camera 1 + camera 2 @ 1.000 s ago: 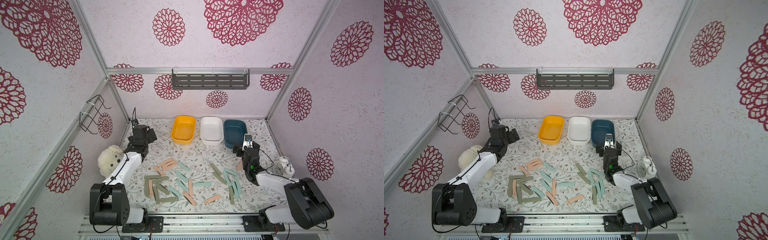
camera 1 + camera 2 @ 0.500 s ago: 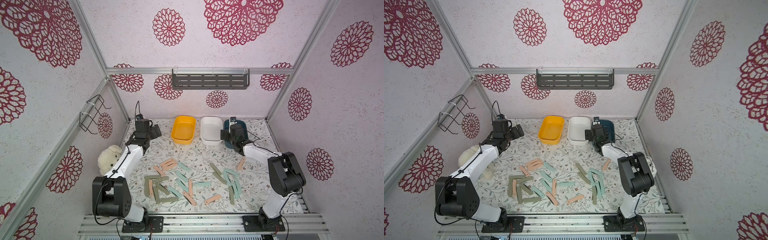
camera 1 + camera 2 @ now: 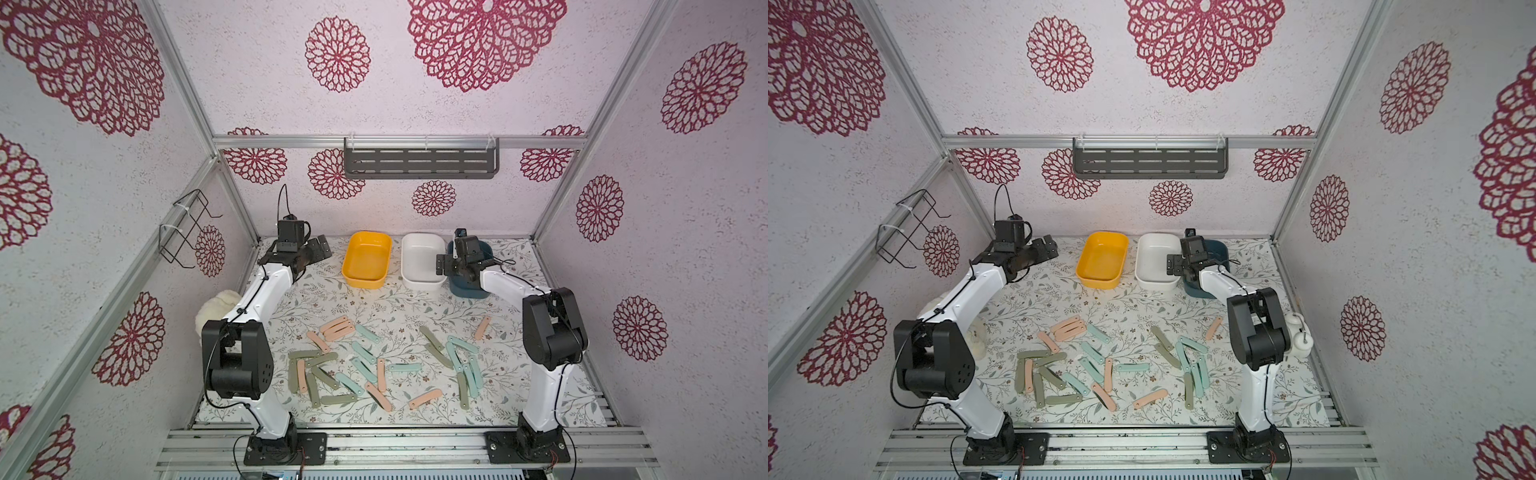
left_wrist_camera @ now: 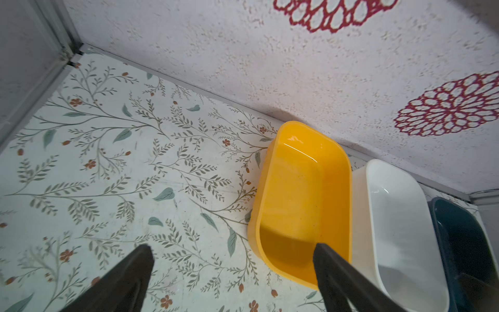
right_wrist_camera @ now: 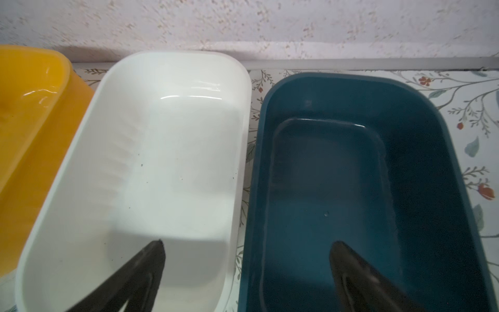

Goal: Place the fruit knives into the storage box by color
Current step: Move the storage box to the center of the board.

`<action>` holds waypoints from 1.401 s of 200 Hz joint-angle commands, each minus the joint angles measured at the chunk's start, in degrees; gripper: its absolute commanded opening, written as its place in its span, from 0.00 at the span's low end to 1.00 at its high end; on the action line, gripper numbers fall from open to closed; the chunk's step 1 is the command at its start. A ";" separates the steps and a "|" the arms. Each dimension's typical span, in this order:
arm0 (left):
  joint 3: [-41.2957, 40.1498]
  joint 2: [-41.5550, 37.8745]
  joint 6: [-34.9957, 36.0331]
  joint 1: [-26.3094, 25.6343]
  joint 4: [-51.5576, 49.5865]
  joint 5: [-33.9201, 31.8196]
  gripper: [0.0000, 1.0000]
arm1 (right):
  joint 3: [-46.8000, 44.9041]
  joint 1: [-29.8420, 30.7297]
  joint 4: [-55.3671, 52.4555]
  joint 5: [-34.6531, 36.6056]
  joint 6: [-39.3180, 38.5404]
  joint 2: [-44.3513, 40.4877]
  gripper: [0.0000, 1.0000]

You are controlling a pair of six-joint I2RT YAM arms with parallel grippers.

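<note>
half the blue box [image 3: 467, 291] hides behind right gripper [image 3: 444, 264].

A: Grey slotted shelf [image 3: 419, 163] up on the back wall, black wire rack [image 3: 185, 232] hanging on the left wall.
B: And a fluffy white plush [image 3: 214, 306] at the left edge of the floral tabletop [image 3: 415, 303].
</note>
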 commanded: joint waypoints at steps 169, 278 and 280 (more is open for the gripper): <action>12.48 24.75 -13.49 1.98 10.50 28.28 0.97 | 27.15 0.71 -9.06 -15.25 -0.09 20.39 0.93; 3.87 21.05 -15.10 1.79 15.02 29.29 0.97 | 35.68 4.92 -12.54 -15.62 0.52 24.85 0.93; 3.77 20.96 -15.10 1.80 14.98 29.29 0.97 | 35.72 4.92 -12.55 -15.52 0.48 24.81 0.93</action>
